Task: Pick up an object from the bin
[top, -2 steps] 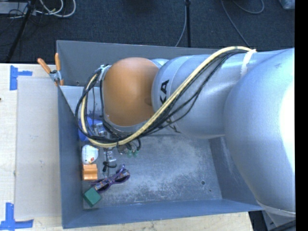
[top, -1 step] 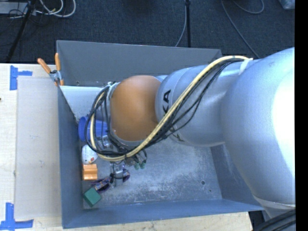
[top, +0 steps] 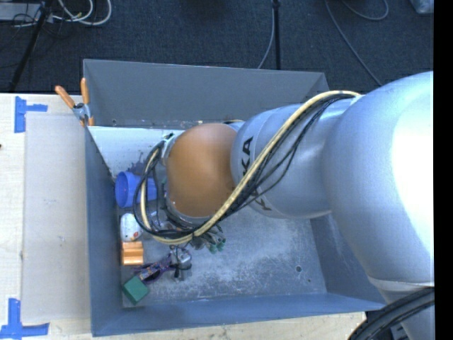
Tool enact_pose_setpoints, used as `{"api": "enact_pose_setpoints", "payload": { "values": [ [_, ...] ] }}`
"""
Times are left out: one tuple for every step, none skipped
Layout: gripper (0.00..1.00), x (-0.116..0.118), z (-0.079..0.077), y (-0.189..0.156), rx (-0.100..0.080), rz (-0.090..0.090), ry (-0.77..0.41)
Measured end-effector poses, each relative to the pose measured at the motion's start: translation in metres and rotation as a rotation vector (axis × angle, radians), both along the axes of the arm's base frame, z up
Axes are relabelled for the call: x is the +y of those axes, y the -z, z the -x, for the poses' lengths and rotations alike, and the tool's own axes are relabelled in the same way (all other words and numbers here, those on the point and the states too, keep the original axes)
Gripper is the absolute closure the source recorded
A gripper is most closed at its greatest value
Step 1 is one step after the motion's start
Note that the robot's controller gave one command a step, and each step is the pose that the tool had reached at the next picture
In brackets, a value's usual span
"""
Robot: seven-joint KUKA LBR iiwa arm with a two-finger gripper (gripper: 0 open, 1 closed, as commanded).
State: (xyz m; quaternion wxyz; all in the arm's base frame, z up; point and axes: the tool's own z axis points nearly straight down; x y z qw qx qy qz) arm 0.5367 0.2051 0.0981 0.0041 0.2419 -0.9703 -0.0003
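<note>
1. Reaches into the grey metal bin (top: 205, 94) from the right: a silver arm (top: 340, 161), capped at the wrist by a rounded orange cover (top: 202, 176) and wrapped in looping black and yellow cables (top: 151, 211).
2. Shows below that cover as a small dark tip, low over the floor in the bin's left half: the pincer (top: 181, 259). Cannot tell how far open, nor whether anything is gripped; mostly hidden under the cover and the cables.
3. Lies on the floor just to the left of the pincer: a slender purple thing (top: 157, 268), stretched toward the near left corner. Nearest of the loose things on that side; touching the tip or merely beside it, cannot tell.
4. Sits at the far end of the purple thing, in the near left corner: a small green block (top: 134, 289), tilted on the floor.
5. Stands left of the pincer and a little farther back, close to the left wall: an orange block (top: 132, 252), apart from the tip.
6. Rest behind the orange block along the same wall: a small white thing (top: 129, 225), then a blue cup (top: 125, 188), partly behind the cable loop.
7. Lies just right of the pincer, under the lowest cable: a tiny dark-green thing (top: 216, 244).
</note>
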Motion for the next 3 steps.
{"api": "enact_pose_setpoints", "payload": {
  "values": [
    [1.00, -0.007, 0.017, 0.029, -0.007, -0.005, -0.287],
    [1.00, -0.007, 0.017, 0.029, -0.006, -0.006, -0.286],
    [1.00, 0.001, 0.006, -0.005, -0.001, -0.004, -0.298]
  ]
}}
